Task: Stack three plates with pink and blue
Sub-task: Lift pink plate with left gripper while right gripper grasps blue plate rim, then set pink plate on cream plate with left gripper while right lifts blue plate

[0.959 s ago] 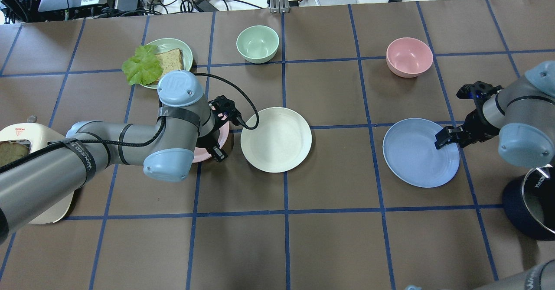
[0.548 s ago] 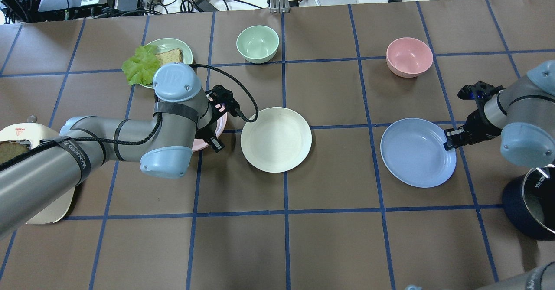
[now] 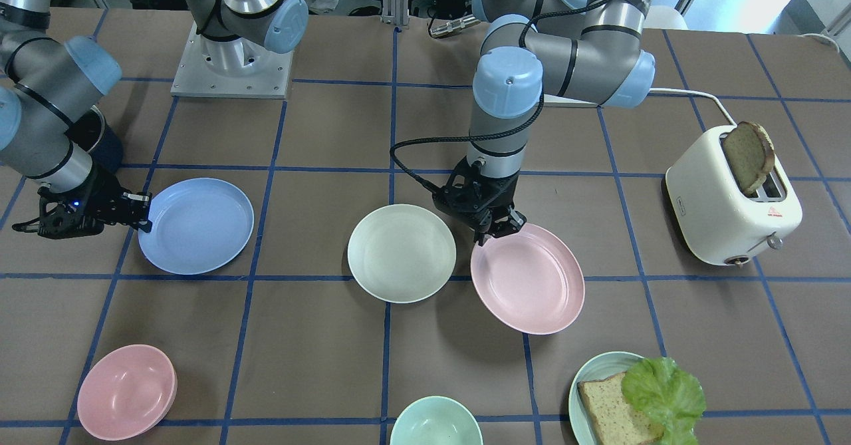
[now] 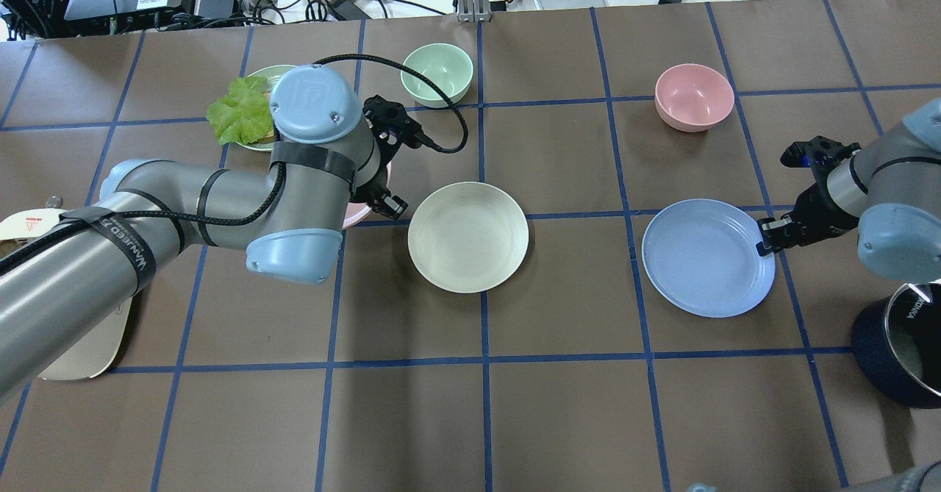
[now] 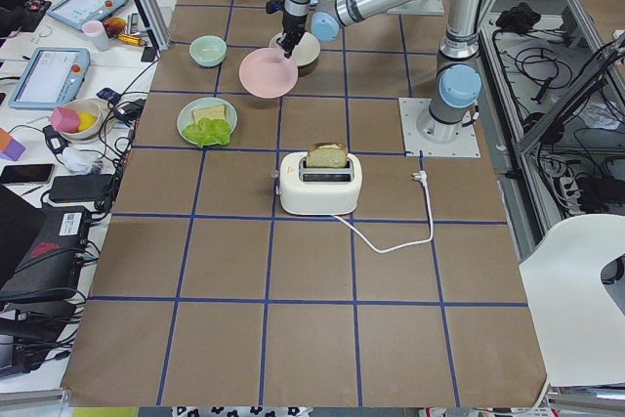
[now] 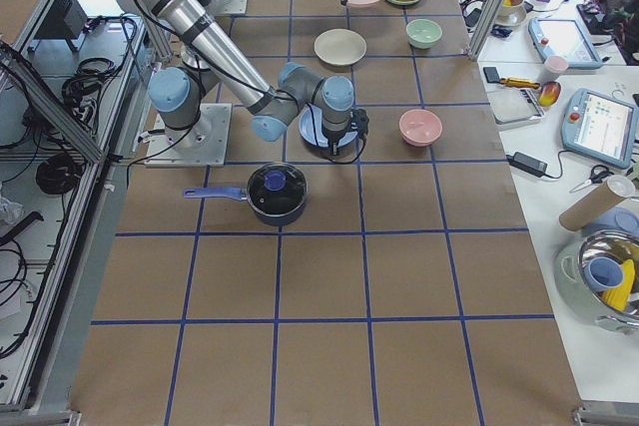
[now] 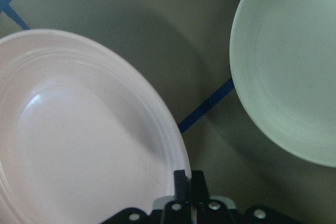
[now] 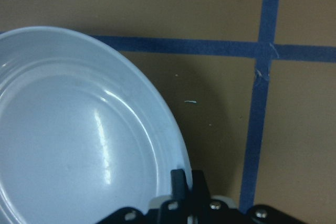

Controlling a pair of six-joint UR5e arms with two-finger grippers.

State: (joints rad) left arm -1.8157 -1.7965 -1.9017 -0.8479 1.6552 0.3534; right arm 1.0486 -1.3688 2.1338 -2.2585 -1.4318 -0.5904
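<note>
The left gripper has its fingers pressed together on the rim of the pink plate, pinching the edge nearest the robot. The plate hangs clear of the table, tilted, and reaches from the fingers toward the far side. The wrist view shows its shadow on the surface beneath. The white plate lies flat just beside this gripper, on the side toward the other arm. In the wrist view its rim is near the pink plate's but apart from it.

The right gripper is closed on the rim of the blue plate, at the edge on its own arm's side. The plate spreads from the fingertips toward the white plate, which lies well apart from it, between the two grippers. Whether the blue plate has left the table cannot be told.

A pink bowl sits beyond the right gripper and a green bowl beyond the left one, both apart from the plates.
</note>
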